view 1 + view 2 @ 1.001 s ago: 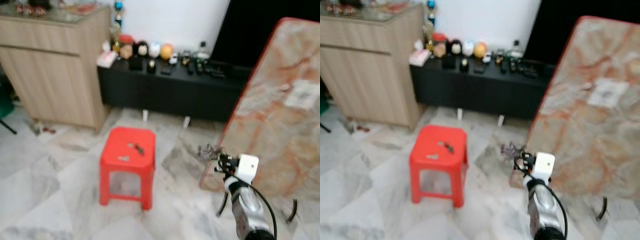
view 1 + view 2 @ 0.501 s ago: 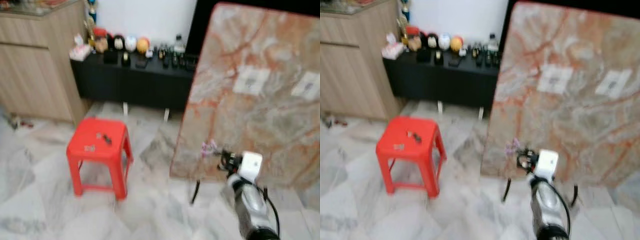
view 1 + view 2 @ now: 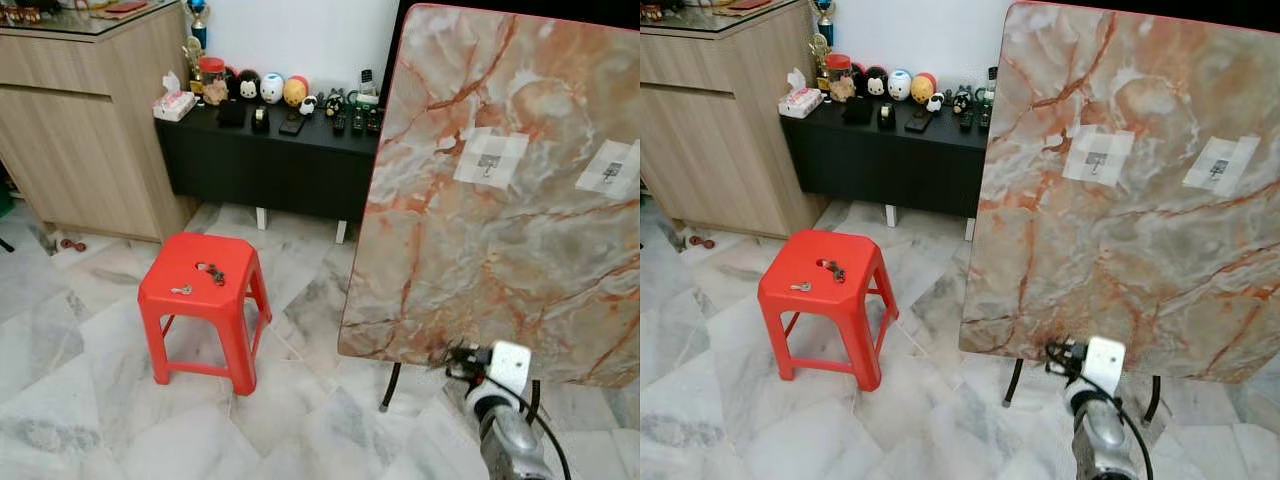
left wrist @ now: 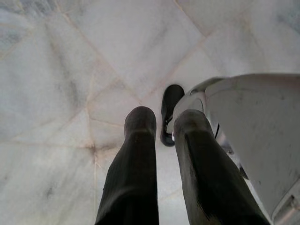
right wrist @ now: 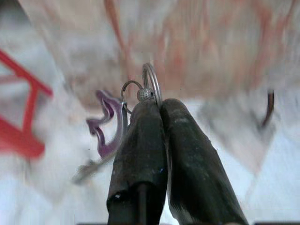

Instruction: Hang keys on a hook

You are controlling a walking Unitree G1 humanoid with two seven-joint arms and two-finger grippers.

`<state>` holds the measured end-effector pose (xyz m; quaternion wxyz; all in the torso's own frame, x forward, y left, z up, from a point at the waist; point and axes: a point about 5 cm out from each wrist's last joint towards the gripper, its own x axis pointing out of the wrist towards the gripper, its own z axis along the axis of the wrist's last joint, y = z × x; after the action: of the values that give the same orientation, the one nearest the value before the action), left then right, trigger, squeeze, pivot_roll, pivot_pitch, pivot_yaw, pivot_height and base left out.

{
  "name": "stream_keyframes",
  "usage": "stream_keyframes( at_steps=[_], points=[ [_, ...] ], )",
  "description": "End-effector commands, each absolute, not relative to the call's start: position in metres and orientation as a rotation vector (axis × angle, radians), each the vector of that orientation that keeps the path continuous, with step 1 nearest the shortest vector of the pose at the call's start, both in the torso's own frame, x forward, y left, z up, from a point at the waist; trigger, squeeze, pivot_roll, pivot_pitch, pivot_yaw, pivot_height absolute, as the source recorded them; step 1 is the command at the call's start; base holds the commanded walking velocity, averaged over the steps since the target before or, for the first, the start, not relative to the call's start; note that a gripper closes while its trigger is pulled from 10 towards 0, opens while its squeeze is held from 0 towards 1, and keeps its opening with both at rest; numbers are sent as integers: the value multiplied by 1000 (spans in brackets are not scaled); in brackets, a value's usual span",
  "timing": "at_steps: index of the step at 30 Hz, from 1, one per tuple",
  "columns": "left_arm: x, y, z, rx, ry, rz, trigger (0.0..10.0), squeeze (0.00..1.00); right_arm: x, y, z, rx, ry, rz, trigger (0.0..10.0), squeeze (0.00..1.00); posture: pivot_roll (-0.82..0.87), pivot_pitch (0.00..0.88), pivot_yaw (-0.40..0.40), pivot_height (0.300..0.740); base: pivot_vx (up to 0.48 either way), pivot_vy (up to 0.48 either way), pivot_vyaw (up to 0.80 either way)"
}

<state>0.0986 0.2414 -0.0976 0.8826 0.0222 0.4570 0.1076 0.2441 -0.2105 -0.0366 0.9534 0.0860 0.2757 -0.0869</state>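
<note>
2 white patches, each with a small hook (image 3: 489, 161), sit high on a marbled tabletop (image 3: 470, 260) that stands tipped up on its edge on the marble floor (image 3: 70, 390); the second hook (image 3: 611, 171) lies nearer the slab's right edge. The right gripper (image 5: 157, 101) is low in front of this slab, near its bottom edge, on a silver arm with a white wrist block (image 3: 505, 366). Its fingers (image 5: 140, 154) are pressed together, pinching the metal ring of a bunch of keys (image 5: 151, 83). A purple tag (image 5: 108, 123) and a blurred key hang from the ring beside the fingertips. In the head views the bunch is a small dark cluster just ahead of the wrist block, well below both hooks.

The left gripper (image 4: 161, 122) points down at the floor, its 2 fingers (image 4: 138, 159) a narrow gap apart and holding nothing; a white rounded part of the robot's body (image 4: 253, 131) lies beside them.

To the left stands a red plastic stool (image 3: 200, 310) with 1 loose key (image 3: 181, 290) and a darker small object (image 3: 215, 274) on its seat. Behind it, a low black bench (image 3: 270, 160) along the wall carries a row of small figurines (image 3: 270, 88), a tissue pack (image 3: 174, 104) and dark gadgets. A wooden cabinet (image 3: 90, 140) with a glass top stands at the far left.
</note>
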Motion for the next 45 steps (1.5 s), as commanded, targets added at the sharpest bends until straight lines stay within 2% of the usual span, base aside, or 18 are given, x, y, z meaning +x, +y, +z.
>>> stream_keyframes(
  at_steps=[1, 7, 12, 16, 29, 45],
  points=[
    [94, 239, -100, 30, 970, 223, 10000, 0, 233, -219, -44, 156, 621, -214, 10000, 0, 225, 0, -130, 740, 0, 0, 0],
    [99, 239, -99, 32, 969, 229, 10000, 0, 185, -214, -77, 135, 860, -194, 10000, 0, 231, 0, -129, 740, 0, 0, 0],
    [104, 235, -99, 32, 968, 226, 10000, 0, 172, -213, -84, 145, 900, -201, 10000, 0, 229, 0, -123, 740, 0, 0, 0],
    [105, 234, -99, 33, 971, 219, 10000, 0, 170, -212, -85, 153, 910, -198, 10000, 0, 225, 0, -124, 740, 0, 0, 0],
    [108, 228, -100, 28, 974, 212, 10000, 0, 173, -210, -84, 173, 905, -183, 10000, 0, 222, 0, -132, 740, 285, 0, 0],
    [109, 227, -100, 29, 974, 199, 10000, 0, 162, -236, -83, 183, 919, -212, 10000, 0, 219, 0, -132, 740, 298, 0, 0]
  ],
)
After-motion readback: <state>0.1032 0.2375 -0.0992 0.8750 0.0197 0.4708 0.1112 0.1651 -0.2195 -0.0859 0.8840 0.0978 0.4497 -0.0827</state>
